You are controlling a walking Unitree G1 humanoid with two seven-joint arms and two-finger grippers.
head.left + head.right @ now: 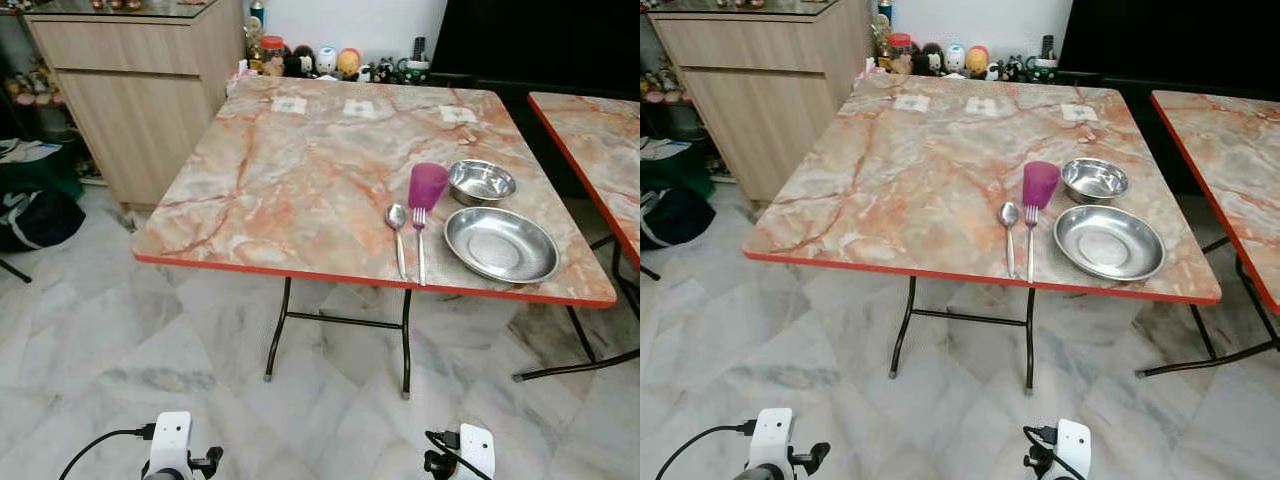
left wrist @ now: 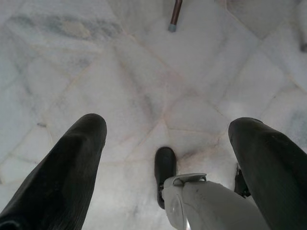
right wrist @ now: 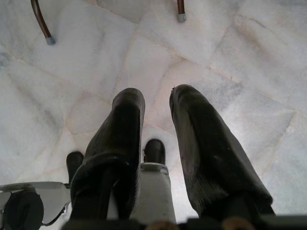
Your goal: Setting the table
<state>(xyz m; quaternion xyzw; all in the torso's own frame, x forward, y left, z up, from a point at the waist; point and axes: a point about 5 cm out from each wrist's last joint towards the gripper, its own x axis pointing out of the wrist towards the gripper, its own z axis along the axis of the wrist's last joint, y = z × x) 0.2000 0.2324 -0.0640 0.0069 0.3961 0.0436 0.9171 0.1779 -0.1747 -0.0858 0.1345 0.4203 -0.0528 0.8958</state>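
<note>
L gripper (image 2: 165, 139) hangs w/ fingers wide apart, R gripper (image 3: 156, 120) nearly together, both empty over floor. On marble-pattern table (image 1: 300, 190): steel spoon (image 1: 398, 235), fork (image 1: 420, 240), round steel plate (image 1: 501, 244), purple plastic cup (image 1: 427, 185), steel bowl (image 1: 481, 181). Cup prob light, slippery; grip mid-body.

I could read no text anywhere; the three white tags (image 1: 290, 104) along the far side of the table (image 1: 280, 190) were too small.

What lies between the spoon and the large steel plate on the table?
The fork lies between the spoon and the large steel plate, parallel to the spoon; the head views show this.
</note>
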